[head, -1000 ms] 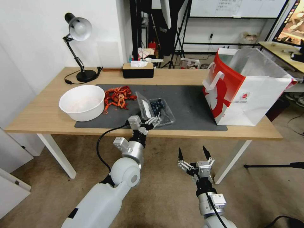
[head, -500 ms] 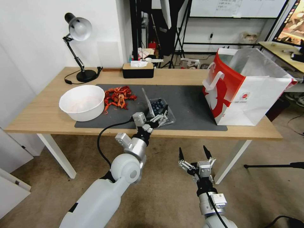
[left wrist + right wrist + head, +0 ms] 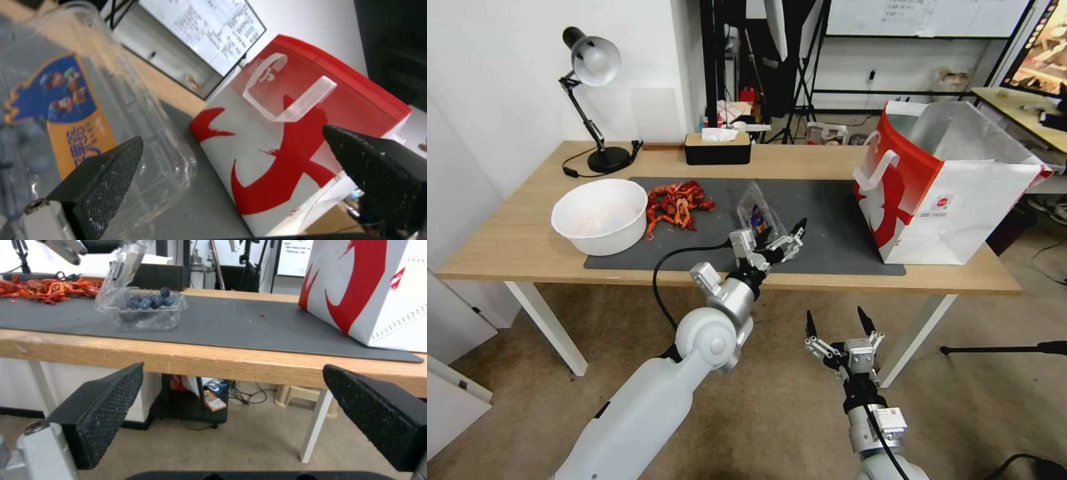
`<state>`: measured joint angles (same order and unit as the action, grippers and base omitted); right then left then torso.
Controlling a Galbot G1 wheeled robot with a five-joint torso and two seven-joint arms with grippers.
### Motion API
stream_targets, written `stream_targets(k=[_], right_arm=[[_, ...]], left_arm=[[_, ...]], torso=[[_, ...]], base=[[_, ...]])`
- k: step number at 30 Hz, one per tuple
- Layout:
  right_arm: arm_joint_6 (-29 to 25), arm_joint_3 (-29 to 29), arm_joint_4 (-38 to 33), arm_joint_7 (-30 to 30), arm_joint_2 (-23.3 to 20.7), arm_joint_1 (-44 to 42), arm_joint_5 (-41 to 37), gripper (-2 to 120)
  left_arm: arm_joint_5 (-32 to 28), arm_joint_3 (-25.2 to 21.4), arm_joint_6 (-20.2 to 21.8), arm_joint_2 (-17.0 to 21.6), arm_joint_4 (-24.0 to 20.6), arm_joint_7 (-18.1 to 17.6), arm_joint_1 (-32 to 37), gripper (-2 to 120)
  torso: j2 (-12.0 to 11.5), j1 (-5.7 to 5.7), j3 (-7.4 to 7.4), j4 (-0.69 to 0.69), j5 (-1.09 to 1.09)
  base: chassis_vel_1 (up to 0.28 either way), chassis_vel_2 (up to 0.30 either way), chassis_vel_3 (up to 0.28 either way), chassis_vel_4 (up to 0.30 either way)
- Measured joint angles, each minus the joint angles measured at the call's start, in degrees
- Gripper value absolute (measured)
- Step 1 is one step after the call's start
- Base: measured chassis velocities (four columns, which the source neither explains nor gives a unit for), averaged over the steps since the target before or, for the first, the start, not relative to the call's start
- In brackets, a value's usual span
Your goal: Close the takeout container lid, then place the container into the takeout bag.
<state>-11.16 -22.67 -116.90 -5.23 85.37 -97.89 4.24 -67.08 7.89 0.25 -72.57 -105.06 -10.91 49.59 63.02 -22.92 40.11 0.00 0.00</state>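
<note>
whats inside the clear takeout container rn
Dark blue berries sit piled in the takeout container on the grey mat. The raised lid and the left gripper cover part of it, so the full amount cannot be seen.

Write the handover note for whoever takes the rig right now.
Left gripper: open, at the takeout container on the grey mat, one finger against the raised lid.
Right gripper: open, parked in front of the table's front edge.
Takeout bag: upright and open at the mat's right end.
Done: lid swung upright, not shut.
Left: press the lid closed, then put the container into the bag.
</note>
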Motion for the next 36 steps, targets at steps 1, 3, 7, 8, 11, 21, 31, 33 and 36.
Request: stream_targets(k=[1, 3, 7, 8, 11, 21, 31, 33, 36], right_arm=[[-0.01, -0.04, -0.02, -0.01, 0.0, -0.04, 0.01, 100], [-0.02, -0.08, -0.03, -0.01, 0.01, -0.06, 0.01, 100], [-0.03, -0.12, -0.14, -0.03, 0.01, -0.07, 0.02, 100], [-0.03, -0.13, -0.18, -0.03, 0.05, -0.08, 0.02, 100], [-0.03, -0.13, -0.26, -0.03, 0.09, -0.12, 0.02, 100], [0.63, -0.43, -2.55, 0.9, -0.43, 0.3, -1.21, 100], [7.82, -8.93, -12.28, 7.96, -5.33, 4.11, -21.91, 100], [12.23, -11.19, -14.29, 7.38, -7.33, 6.19, -32.03, 100], [16.68, -13.16, -15.71, 4.89, -9.83, 8.91, -42.77, 100]], left_arm=[[-2.0, -0.01, 0.67, -0.12, 0.01, -0.67, -0.23, 100], [-5.05, -0.13, 1.59, -0.32, 0.01, -1.82, -0.53, 100], [-11.14, -1.13, 3.74, -0.8, 0.01, -4.96, -1.45, 100], [-12.88, -1.44, 4.43, -0.92, 0.01, -6.06, -1.79, 100], [-15.73, -1.86, 5.72, -1.04, 0.12, -8.02, -2.29, 96], [-16.88, -1.87, 7.55, -1.05, 0.99, -12.18, -2.99, 60], [-15.93, -1.56, 10.93, -0.76, 1.75, -15.73, -4.17, 12], [-15.89, -1.51, 11.11, -0.64, 1.89, -15.86, -4.29, 3], [-15.87, -1.5, 11.19, -0.5, 1.92, -15.91, -4.36, 0]], torso=[[0.0, 0.0, 0.0, 0.0, 0.0], [0.0, 0.0, 0.0, 0.0, 0.0], [0.0, 0.0, 0.0, 0.01, 0.0], [0.0, 0.0, 0.0, 0.01, 0.0], [0.0, 0.0, 0.0, 0.0, 0.0], [0.0, 0.0, -0.01, 0.0, 0.0], [0.0, 0.0, 0.0, 0.0, 0.0], [0.0, 0.0, -0.01, 0.0, 0.01], [0.0, 0.0, 0.0, 0.0, 0.0]], base=[[0.0, 0.0, 0.0, 0.0], [0.0, 0.0, 0.0, 0.0], [0.0, 0.0, 0.0, 0.0], [0.0, 0.0, 0.0, 0.0], [0.0, 0.0, 0.0, 0.0], [0.0, 0.0, 0.0, 0.0], [0.0, 0.0, 0.0, 0.0], [0.0, 0.0, 0.0, 0.0], [0.0, 0.0, 0.0, 0.0]])
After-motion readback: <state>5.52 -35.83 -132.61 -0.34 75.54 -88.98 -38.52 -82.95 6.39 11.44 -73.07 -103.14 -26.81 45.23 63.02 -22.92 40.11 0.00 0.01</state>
